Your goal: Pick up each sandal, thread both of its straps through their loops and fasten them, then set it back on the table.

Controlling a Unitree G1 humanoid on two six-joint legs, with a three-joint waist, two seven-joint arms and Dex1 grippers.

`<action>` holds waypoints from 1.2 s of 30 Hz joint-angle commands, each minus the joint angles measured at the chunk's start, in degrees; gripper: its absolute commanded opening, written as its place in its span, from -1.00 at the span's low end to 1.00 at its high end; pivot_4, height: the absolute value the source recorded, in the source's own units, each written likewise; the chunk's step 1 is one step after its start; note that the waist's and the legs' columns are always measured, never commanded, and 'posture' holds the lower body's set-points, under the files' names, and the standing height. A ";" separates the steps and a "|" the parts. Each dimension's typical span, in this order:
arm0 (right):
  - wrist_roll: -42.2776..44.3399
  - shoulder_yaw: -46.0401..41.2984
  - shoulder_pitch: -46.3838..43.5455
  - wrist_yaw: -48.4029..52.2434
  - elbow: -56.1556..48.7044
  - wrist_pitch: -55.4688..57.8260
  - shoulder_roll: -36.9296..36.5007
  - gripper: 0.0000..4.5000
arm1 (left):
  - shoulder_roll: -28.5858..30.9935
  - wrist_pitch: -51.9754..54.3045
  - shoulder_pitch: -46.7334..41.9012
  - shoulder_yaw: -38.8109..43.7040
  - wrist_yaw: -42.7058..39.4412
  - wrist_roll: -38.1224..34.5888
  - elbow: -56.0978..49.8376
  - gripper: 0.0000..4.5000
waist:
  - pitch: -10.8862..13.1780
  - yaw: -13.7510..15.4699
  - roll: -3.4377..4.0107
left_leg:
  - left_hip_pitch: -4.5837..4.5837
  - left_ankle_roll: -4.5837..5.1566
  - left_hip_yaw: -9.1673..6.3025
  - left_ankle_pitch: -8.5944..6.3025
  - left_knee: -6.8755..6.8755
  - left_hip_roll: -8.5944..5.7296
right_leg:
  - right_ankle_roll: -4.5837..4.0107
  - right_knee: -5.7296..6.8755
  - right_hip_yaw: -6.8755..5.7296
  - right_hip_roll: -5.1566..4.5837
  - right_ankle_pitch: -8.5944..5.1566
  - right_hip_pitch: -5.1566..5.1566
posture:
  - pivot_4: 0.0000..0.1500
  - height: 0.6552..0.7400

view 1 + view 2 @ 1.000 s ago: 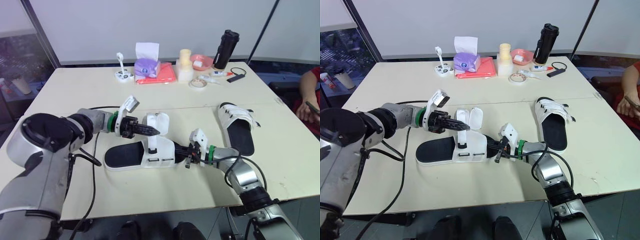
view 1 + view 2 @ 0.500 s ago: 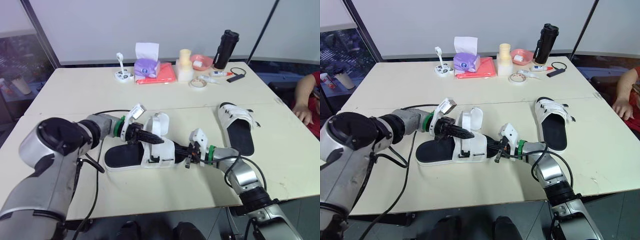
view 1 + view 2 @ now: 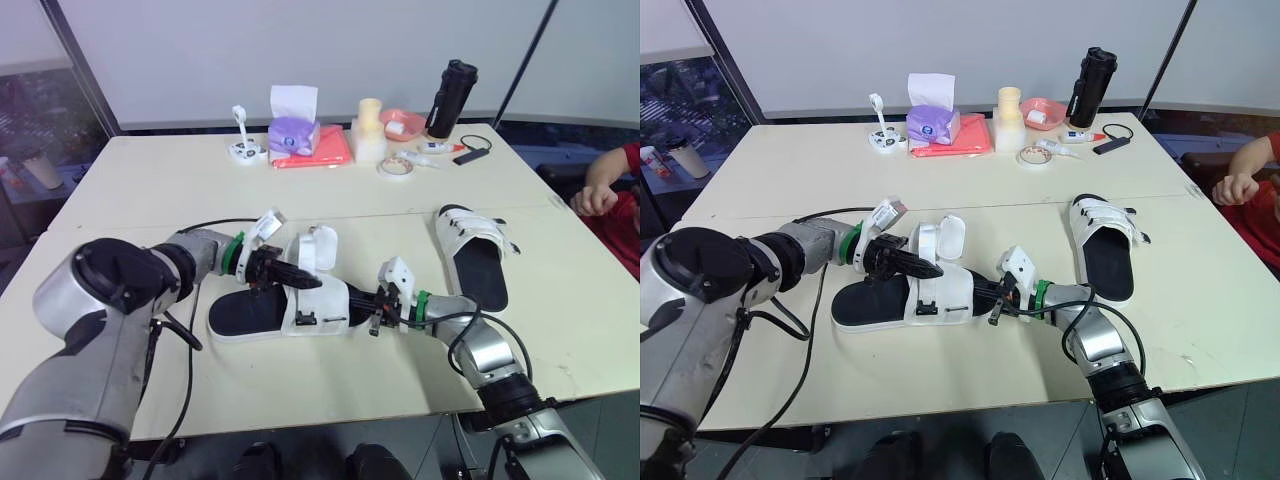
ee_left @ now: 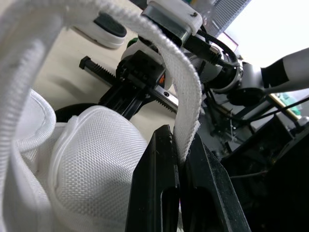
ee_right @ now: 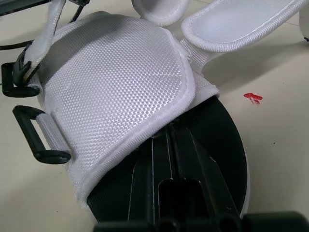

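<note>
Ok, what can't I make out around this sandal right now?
Right wrist view: the white upper covers where the right end effector takes hold.
Left wrist view: the end of the strap is buried in the shut left end effector.
Eye views: the black loops are too small to show any threading.

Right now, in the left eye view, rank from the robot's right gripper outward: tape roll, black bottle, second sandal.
1. Second sandal, just right of the right gripper.
2. Tape roll, farther back, mid-table.
3. Black bottle, at the far edge.
</note>
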 commanded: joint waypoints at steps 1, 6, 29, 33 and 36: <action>-3.09 1.60 1.34 -1.40 4.43 1.44 0.40 -1.00 | 0.79 -1.53 -0.08 -0.64 -0.38 -0.98 0.88 -0.98 | 0.00 -0.01 0.00 | 0.00 0.00 0.00 0.00 0.00 0.00 | 0.00 0.00 0.00 0.00 0.00 0.00 | 1.00 1.00; -3.06 1.52 1.21 -1.43 4.78 1.17 0.51 -1.00 | -0.07 -5.92 0.95 -2.09 -0.38 -1.62 0.88 -0.98 | 0.00 -0.01 0.00 | 0.01 0.00 0.00 0.00 0.00 0.01 | 0.00 0.01 0.00 0.01 0.00 0.00 | 1.00 1.00; -3.28 1.47 0.28 -1.53 7.19 0.30 1.44 -1.00 | 0.94 2.24 0.28 3.81 -0.38 0.74 0.88 -0.98 | -0.01 -0.05 0.00 | 0.10 0.00 0.02 0.00 -0.01 0.02 | 0.00 0.05 0.00 0.02 0.00 0.03 | 1.00 1.00; -3.21 1.34 0.43 -1.73 7.05 0.41 1.48 -1.00 | 1.40 0.72 0.45 3.88 -0.38 -0.20 0.88 -0.98 | -0.01 -0.05 0.00 | 0.11 0.00 0.02 0.00 -0.01 0.03 | 0.00 0.05 0.00 0.02 0.00 0.03 | 1.00 1.00; -3.13 1.25 0.54 -1.81 6.93 0.50 1.48 -1.00 | 1.51 -1.01 0.26 3.38 -0.38 -0.14 0.88 -0.98 | -0.01 -0.01 0.00 | 0.11 0.00 0.02 0.00 -0.01 0.03 | 0.00 0.05 0.00 0.02 0.00 0.03 | 1.00 1.00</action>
